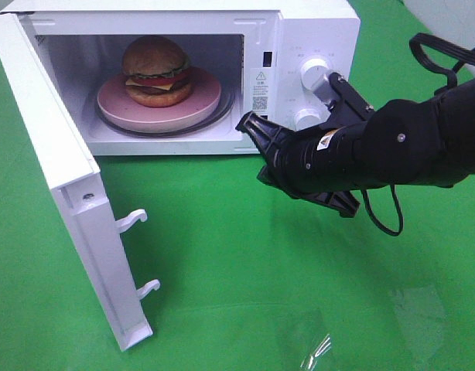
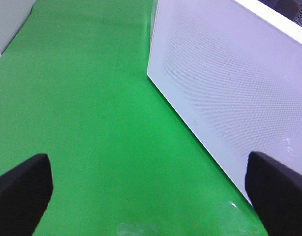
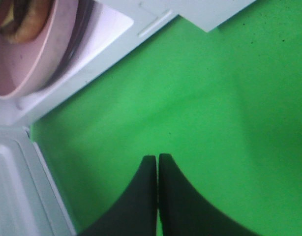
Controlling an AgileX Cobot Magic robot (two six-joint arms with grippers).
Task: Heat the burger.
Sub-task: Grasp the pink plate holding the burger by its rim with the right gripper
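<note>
Burger (image 1: pixel 155 68) sits on a pink plate (image 1: pixel 160 104) inside the white microwave (image 1: pixel 315 23), at the far side of the green cloth (image 1: pixel 245 263). Microwave door (image 1: pixel 63 178) stands wide open at the left. Right gripper (image 1: pixel 249 124), jaws pressed together and empty, hangs just in front of the cavity's right edge. Left gripper (image 2: pixel 147 162), jaws wide apart, holds nothing, near the door's outer face.

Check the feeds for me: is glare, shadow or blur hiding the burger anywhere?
Exterior high: evenly lit and sharp, the burger clear inside the microwave; only a glare patch on the green cloth. Right wrist: burger cropped at the frame edge and soft, the shut right end effector a dark blur. Left wrist: no burger, slightly soft.
</note>
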